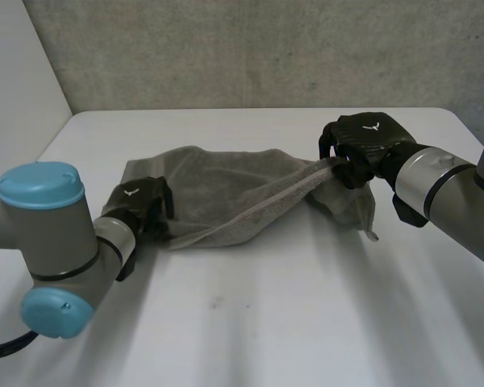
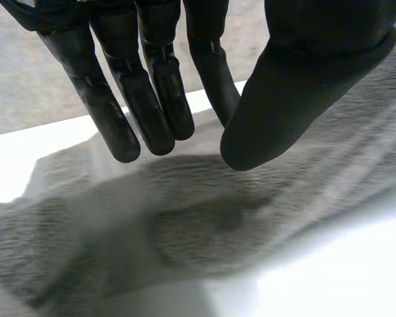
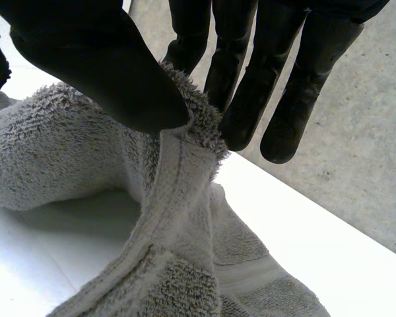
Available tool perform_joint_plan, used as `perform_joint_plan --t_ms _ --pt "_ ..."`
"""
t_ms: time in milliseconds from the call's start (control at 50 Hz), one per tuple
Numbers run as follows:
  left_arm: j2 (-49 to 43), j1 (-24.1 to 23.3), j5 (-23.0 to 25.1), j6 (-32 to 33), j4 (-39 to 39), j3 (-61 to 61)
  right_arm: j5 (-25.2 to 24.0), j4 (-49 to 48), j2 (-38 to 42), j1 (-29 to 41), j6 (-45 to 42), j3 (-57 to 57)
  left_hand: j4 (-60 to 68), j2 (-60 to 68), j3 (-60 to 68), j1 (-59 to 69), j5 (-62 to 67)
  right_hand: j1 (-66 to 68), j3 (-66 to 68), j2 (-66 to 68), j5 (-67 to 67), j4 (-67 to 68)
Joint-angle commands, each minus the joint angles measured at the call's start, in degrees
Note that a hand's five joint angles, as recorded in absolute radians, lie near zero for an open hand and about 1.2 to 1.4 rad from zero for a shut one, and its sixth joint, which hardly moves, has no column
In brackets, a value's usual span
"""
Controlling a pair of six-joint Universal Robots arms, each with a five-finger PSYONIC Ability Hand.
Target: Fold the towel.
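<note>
The grey towel [image 1: 226, 193] lies bunched up in the middle of the white table [image 1: 266, 322], with its right end lifted off the top. The right hand [image 1: 369, 145] has that end. Its thumb and fingers pinch the thick sewn edge between them, and the rest of that end hangs down in a floppy lump. The left hand [image 1: 137, 205] is at the towel's other end, just over the cloth. Its fingers are straight and loose, the thumb is apart from them, and it holds nothing. I think the job is near its start, because the towel is not flat or folded yet. To do this bit well, the left hand should first get a good pinch on its own end. Then both hands can pull gently apart to make the towel smooth, without the edge slipping out.
</note>
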Motion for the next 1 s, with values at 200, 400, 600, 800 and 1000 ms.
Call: perform_joint_plan --t_ms 200,400,600,800,1000 --pt "0.1 -3.1 7.4 -0.7 1.1 -3.1 0.0 -0.1 0.1 -0.3 -0.2 -0.2 0.9 0.9 0.9 0.9 0.9 0.5 10.4 10.3 10.7 10.3" --pt "-4.7 -4.3 7.2 -0.8 1.2 0.8 0.0 -0.1 0.1 -0.4 -0.2 0.0 1.2 1.2 1.2 1.2 1.2 0.5 10.4 10.3 10.7 10.3" --pt "-8.4 -4.6 6.9 -0.6 1.4 5.1 -0.1 -0.1 0.1 -0.4 -0.2 0.2 1.4 1.4 1.4 1.4 1.4 0.5 10.4 10.3 10.7 10.3" --pt "-8.3 -4.6 2.4 -0.8 1.4 5.9 -0.1 -0.1 0.1 -0.4 -0.3 0.2 -0.3 -0.3 -0.3 -0.3 -0.3 0.5 10.4 10.3 10.7 10.3" --pt "-9.9 -4.9 2.2 -0.2 2.2 6.9 -0.1 -0.1 0.2 -0.2 -0.3 0.3 -1.0 -0.9 -1.0 -1.0 -1.0 0.5 10.4 10.3 10.7 10.3"
